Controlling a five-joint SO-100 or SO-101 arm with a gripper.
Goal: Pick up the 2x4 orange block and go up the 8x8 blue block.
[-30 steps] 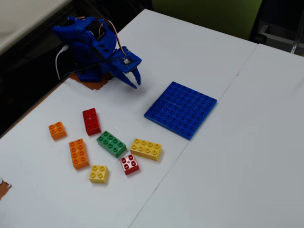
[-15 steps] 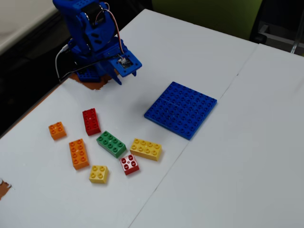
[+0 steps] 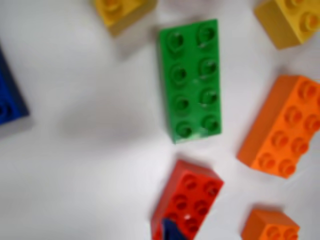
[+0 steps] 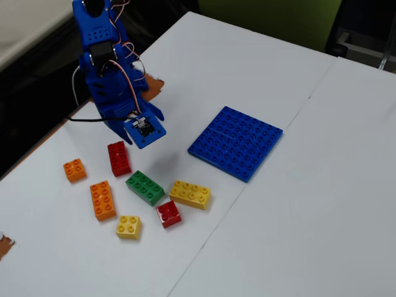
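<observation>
The 2x4 orange block (image 4: pixel 103 200) lies flat at the left of the brick cluster, untouched; in the wrist view it (image 3: pixel 285 127) sits at the right edge. The 8x8 blue block (image 4: pixel 236 142) lies flat to the right of the bricks, and only its corner (image 3: pixel 9 97) shows in the wrist view. My blue gripper (image 4: pixel 122 133) hangs pointing down over the far end of a red oblong brick (image 4: pixel 118 158). One blue fingertip (image 3: pixel 172 232) shows at the bottom of the wrist view, over that red brick (image 3: pixel 189 197). The jaws are open.
A green oblong brick (image 4: pixel 145 187), a yellow oblong brick (image 4: pixel 190 193), a small red brick (image 4: pixel 168 214), a small yellow brick (image 4: pixel 129 226) and a small square orange brick (image 4: pixel 74 169) lie round the orange block. The table's left edge is near the arm's base.
The arm has risen and swung forward from the back of the table; the gripper now hangs over the red oblong brick. No brick has moved.
</observation>
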